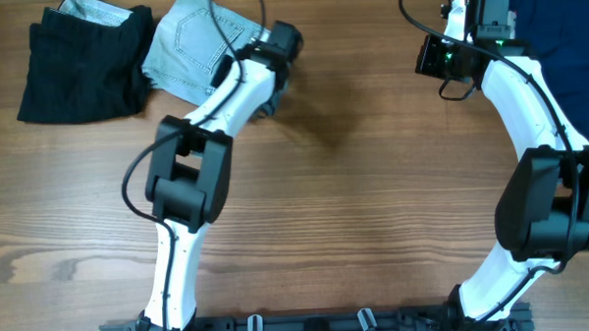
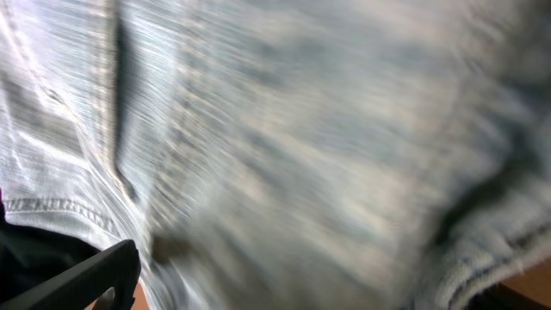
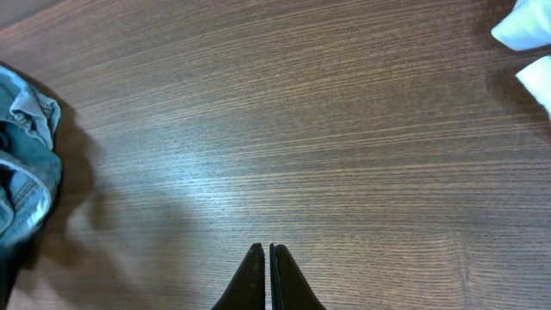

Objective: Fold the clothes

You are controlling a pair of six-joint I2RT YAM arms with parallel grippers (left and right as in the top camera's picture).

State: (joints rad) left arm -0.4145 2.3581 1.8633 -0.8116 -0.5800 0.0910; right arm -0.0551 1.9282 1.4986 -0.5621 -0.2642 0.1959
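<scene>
Directly before the left gripper [image 1: 269,93], wide open, the denim garment [image 1: 187,46] looked soft, limp, weighty; a stitched hem corner seemed the best hold

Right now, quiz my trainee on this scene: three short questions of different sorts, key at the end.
1. True or false: the right gripper grips cloth.
2. What fills the left wrist view? A: red towel. B: light denim garment. C: white shirt.
3. Fill in: in the overhead view, the black garment lies to the ___ of the denim.
Key: 1 false, it is shut on nothing above the bare table; 2 B; 3 left.
</scene>
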